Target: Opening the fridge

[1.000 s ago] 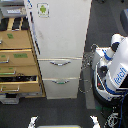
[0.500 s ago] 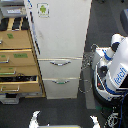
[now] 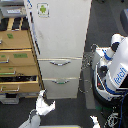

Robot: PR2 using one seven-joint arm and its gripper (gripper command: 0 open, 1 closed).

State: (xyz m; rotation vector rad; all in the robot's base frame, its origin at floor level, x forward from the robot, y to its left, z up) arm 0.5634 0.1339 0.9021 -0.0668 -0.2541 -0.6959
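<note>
Fridge (image 3: 59,47) centre frame, door closed; green figure sticker (image 3: 43,9) at its top. Cabinet (image 3: 17,60) on the exterior view's left, green labels unreadable. Gripper (image 3: 44,104) low, in front of the fridge, fingers apart, holding nothing.

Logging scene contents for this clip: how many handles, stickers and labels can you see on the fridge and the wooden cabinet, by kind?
Silver bar handles on the fridge drawers: 2 (upper, lower)
Green-figure sticker on the fridge door: 1
Green labels on the wooden cabinet: about 4, none readable
Total: about 7
</note>
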